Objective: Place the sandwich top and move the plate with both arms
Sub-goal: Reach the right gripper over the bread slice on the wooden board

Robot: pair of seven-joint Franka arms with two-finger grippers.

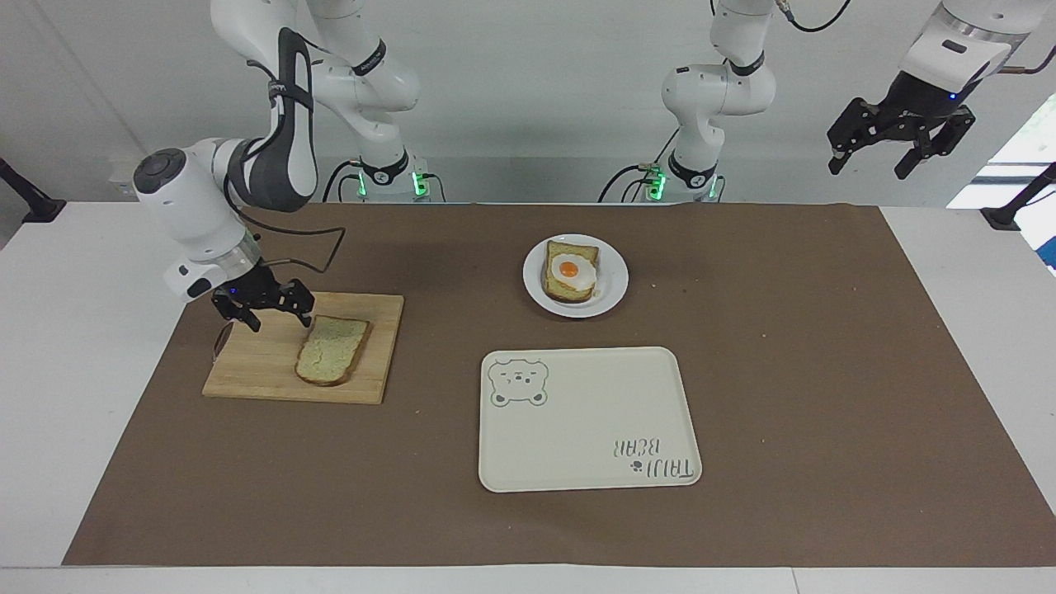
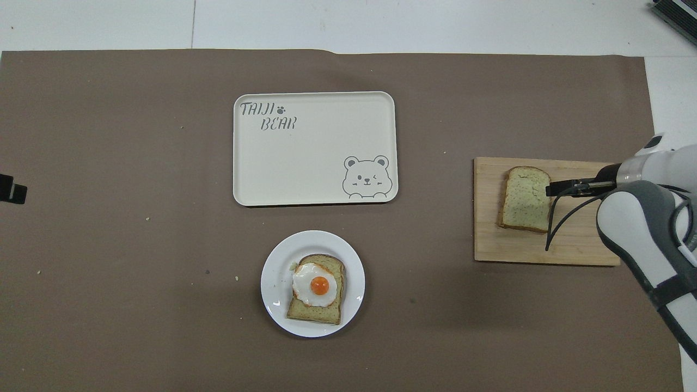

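Hovering with jaws spread, the right gripper point(image 1: 279, 317) is low over the wooden cutting board point(image 1: 264, 363), just beside the sandwich top point(image 1: 332, 350). This bread slice looks light, soft and crumbly; a gentle pinch across its crust edges seems safest. The left gripper point(image 1: 901, 148) waits raised, jaws also spread.

A white tabletop point(image 1: 74, 371) carries a brown mat point(image 1: 784, 346) that covers most of it. Three things lie directly on the mat. A wooden board point(image 1: 256, 363) sits toward the right arm's end. A round white plate point(image 1: 615, 285) lies near the middle. A cream tray point(image 1: 577, 429), with a bear drawing and lettering, lies farther from the robots than the plate. A few crumbs dot the mat.
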